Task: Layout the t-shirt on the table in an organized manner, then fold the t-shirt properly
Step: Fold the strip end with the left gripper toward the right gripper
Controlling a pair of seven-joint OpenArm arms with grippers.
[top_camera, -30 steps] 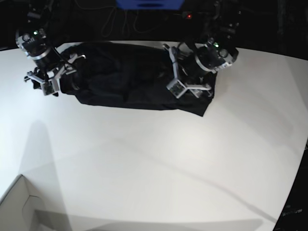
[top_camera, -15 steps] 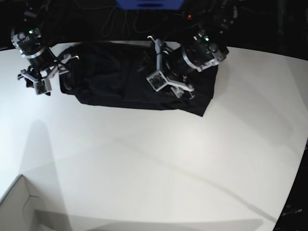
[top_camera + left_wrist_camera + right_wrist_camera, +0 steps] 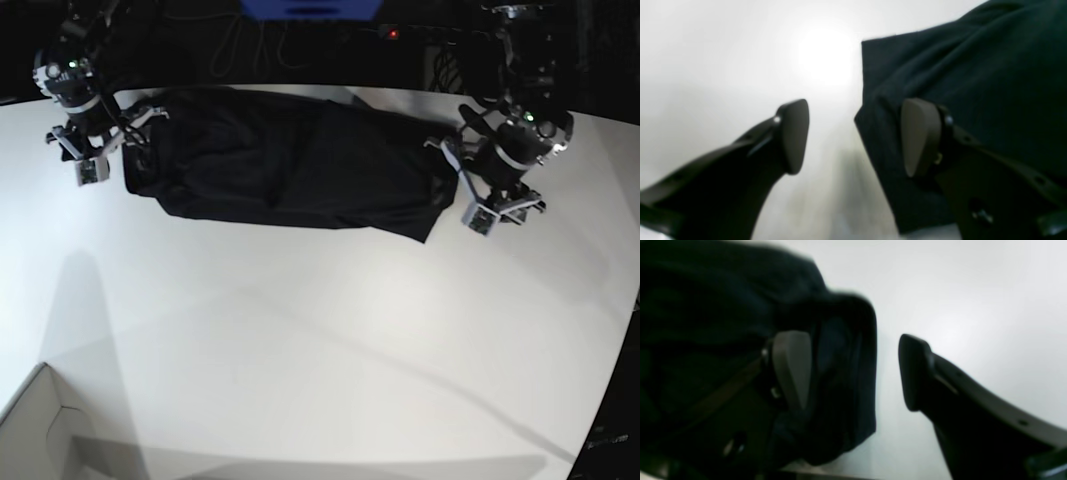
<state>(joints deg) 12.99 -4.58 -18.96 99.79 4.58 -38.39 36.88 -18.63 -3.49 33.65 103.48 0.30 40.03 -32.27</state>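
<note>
Base view high above my desk [image 3: 300, 340], wrist views close over each tool, sharing t-shirt [image 3: 290, 165] ends

Two black arms with silver wrist bands and small green lights — dark jaws carry flat grey-brown pads [image 3: 918, 133], fixed by small screws.

The desk [image 3: 330, 350] is a wide, smooth white top with a curved far edge against a dark background. On it, toward the far side, lies the black t-shirt [image 3: 290, 165], gathered into a long rumpled band running left to right (its right end comes to a point toward the near side). A pale box corner [image 3: 40, 425] shows at the near left edge. The desk's near part carries only soft shadows.
</note>
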